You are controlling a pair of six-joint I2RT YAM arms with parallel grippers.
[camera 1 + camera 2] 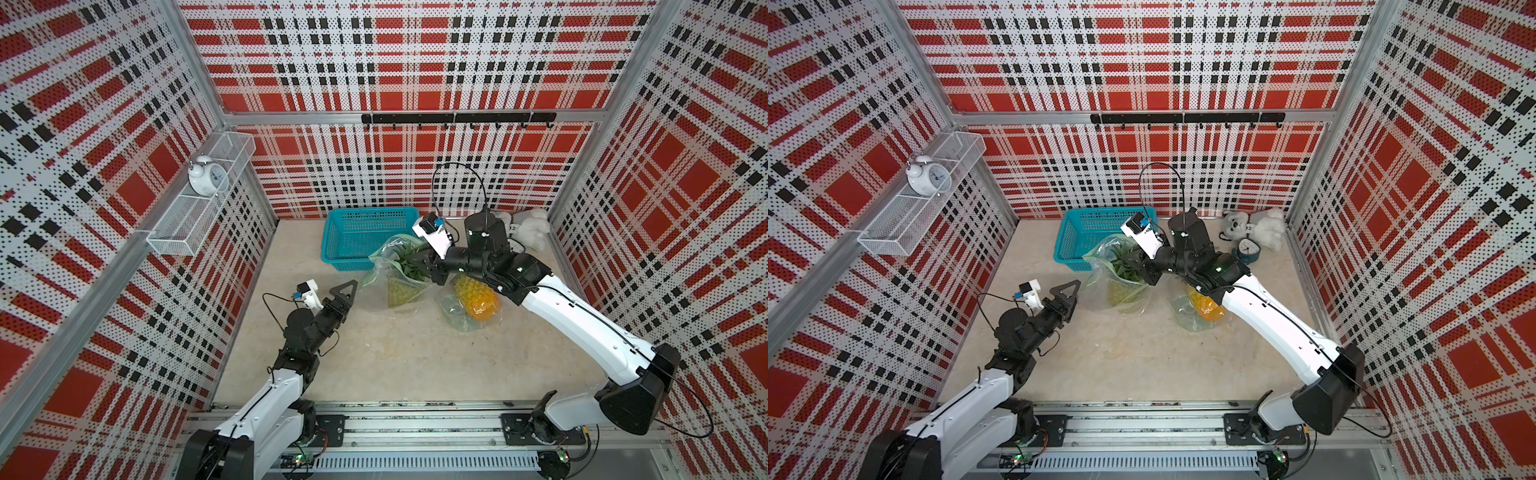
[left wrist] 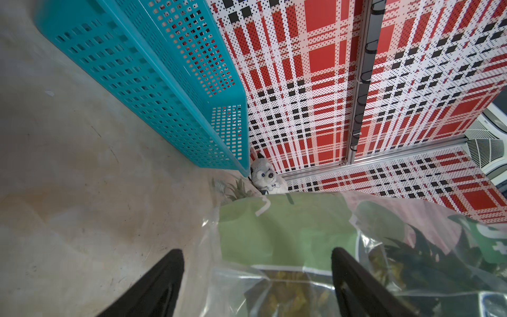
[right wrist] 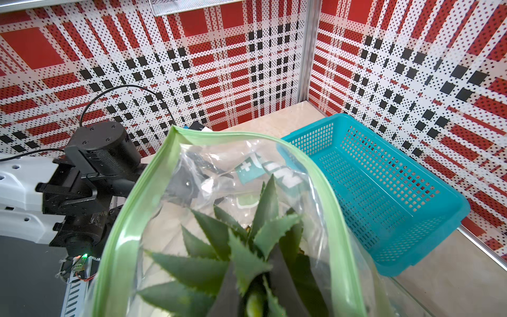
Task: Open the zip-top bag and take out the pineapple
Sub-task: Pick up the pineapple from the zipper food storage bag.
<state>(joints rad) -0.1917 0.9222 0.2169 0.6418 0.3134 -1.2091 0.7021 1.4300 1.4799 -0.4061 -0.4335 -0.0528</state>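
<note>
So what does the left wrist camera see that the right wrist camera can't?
Only the left wrist view shows the plush dog; the left gripper is open at the zip-top bag. Only the right wrist view shows the bag's mouth gaping and the left arm. Both show the bag and the teal basket.

L gripper (image 1: pixel 351 291) open, R gripper (image 1: pixel 430 266) closed

Glossy clear plastic bag (image 1: pixel 390 270), perforated plastic basket (image 1: pixel 353 245)
</note>
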